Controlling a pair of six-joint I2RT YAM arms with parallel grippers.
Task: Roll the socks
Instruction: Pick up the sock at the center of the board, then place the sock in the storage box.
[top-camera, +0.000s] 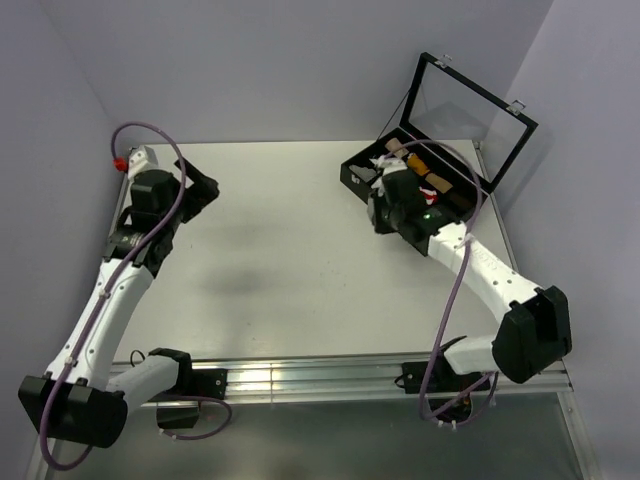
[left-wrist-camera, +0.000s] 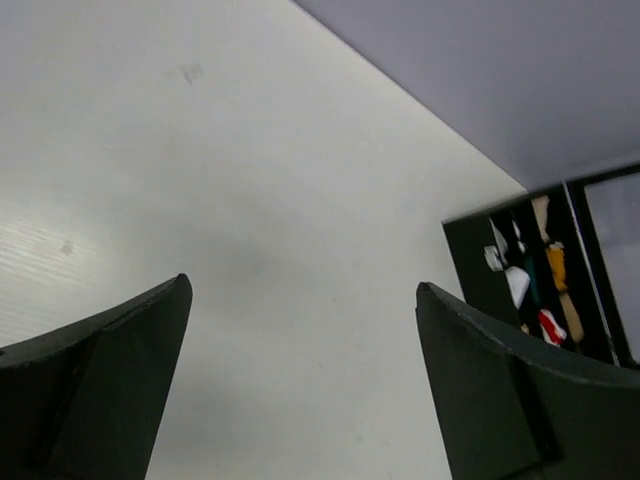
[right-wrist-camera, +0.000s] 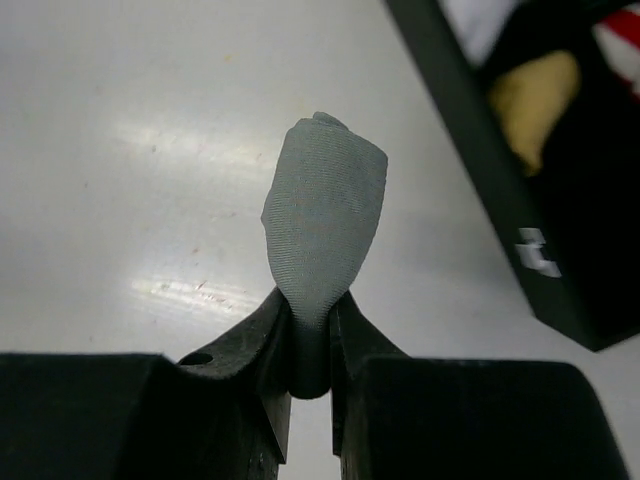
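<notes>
Right gripper (right-wrist-camera: 310, 335) pinches grey sock (right-wrist-camera: 325, 220) beside case (right-wrist-camera: 480, 170)
Its jaws are nearly closed on the fabric; left gripper (left-wrist-camera: 303, 300) spread wide, holding nothing.

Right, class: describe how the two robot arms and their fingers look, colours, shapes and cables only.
Both the left arm and the right arm have white tubular links with chunky black joint housings. A purple cable runs along each. The right wrist shows a small green light. The left fingers are broad, black and curved; the right fingers are black, tapering to narrow tips.
</notes>
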